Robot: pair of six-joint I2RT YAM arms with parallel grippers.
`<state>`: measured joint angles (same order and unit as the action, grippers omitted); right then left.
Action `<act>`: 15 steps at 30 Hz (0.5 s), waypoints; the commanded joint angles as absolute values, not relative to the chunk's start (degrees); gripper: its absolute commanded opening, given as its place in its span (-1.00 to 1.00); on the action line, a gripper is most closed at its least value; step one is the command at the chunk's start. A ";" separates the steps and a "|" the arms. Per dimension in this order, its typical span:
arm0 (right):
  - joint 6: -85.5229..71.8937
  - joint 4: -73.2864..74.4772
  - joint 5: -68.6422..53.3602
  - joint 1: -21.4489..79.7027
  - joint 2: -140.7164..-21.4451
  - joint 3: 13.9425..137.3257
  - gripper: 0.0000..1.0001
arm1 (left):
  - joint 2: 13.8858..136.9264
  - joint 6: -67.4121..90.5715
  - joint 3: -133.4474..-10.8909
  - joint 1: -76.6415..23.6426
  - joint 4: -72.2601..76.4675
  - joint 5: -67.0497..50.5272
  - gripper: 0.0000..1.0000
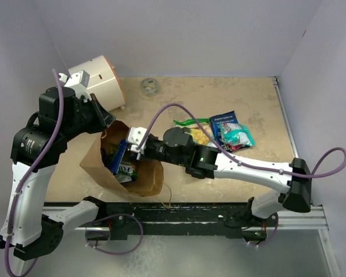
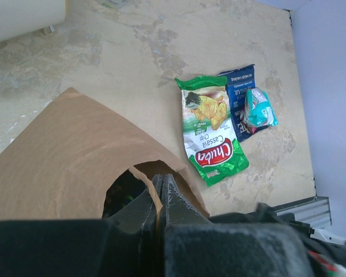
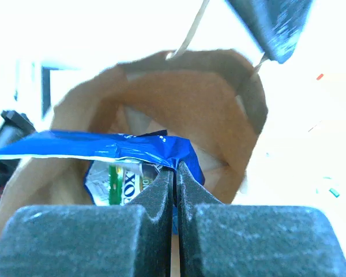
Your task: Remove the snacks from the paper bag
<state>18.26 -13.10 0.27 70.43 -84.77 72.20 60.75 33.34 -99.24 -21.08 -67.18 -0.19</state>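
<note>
The worktop (image 1: 230,98) was a mottled beige slab, closed in by plain pale walls (image 1: 190,34) at the back and sides. The paper bag (image 1: 144,179) sat near its front left, mouth open. The left claw (image 2: 161,190) was clenched on the bag's torn rim; the right claw (image 3: 174,173), at the mouth, was grasping a blue packet (image 3: 104,147). A green-and-yellow packet (image 2: 210,135), a navy packet (image 2: 239,86) and a teal packet (image 2: 259,109) lay together farther right, a white cylinder (image 1: 98,81) and grey ring (image 1: 150,86) towards the back
</note>
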 commanded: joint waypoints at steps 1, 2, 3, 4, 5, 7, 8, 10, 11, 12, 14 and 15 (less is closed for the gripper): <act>5.84 -5.64 2.22 70.16 -78.54 80.58 -1.00 | 60.29 32.30 -99.64 -21.12 -62.12 -0.30 -1.00; 4.93 -3.10 3.68 70.19 -77.89 81.85 -1.00 | 60.29 32.26 -99.48 -21.12 -61.96 -0.35 -1.00; 4.25 -0.70 4.95 70.21 -77.21 83.11 -1.00 | 60.22 32.26 -99.36 -21.11 -61.80 -0.42 -1.00; 3.99 1.63 6.17 70.15 -76.58 84.28 -1.00 | 60.21 32.19 -99.23 -21.10 -61.71 -0.48 -1.00; 3.95 4.03 7.97 70.17 -75.85 85.46 -1.00 | 60.21 32.17 -99.15 -21.10 -61.62 -0.57 -1.00; 3.95 7.63 11.72 70.17 -74.21 87.69 -1.00 | 60.52 32.17 -99.10 -21.14 -61.48 -0.90 -1.00; 3.78 8.33 12.70 70.18 -73.19 88.59 -1.00 | 60.78 32.28 -99.20 -21.11 -61.54 -1.14 -1.00; 3.32 8.53 15.00 70.16 -71.12 89.82 -1.00 | 61.40 32.48 -99.42 -21.10 -61.85 -1.88 -1.00; 3.21 8.18 16.32 70.14 -70.07 90.44 -1.00 | 61.56 32.69 -99.48 -21.10 -61.87 -2.33 -1.00; 3.17 7.84 17.53 70.15 -69.16 91.12 -1.00 | 61.68 32.96 -99.49 -21.14 -61.94 -2.61 -1.00; 3.09 6.80 20.51 70.17 -67.52 92.99 -1.00 | 61.57 33.65 -99.11 -21.11 -61.84 -2.95 -1.00; 2.97 6.29 22.40 70.14 -66.90 93.90 -1.00 | 61.33 33.91 -98.82 -21.10 -61.83 -3.10 -1.00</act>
<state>4.60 8.14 13.76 70.43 -70.57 88.60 61.78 33.39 -98.72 -21.08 -66.32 -1.54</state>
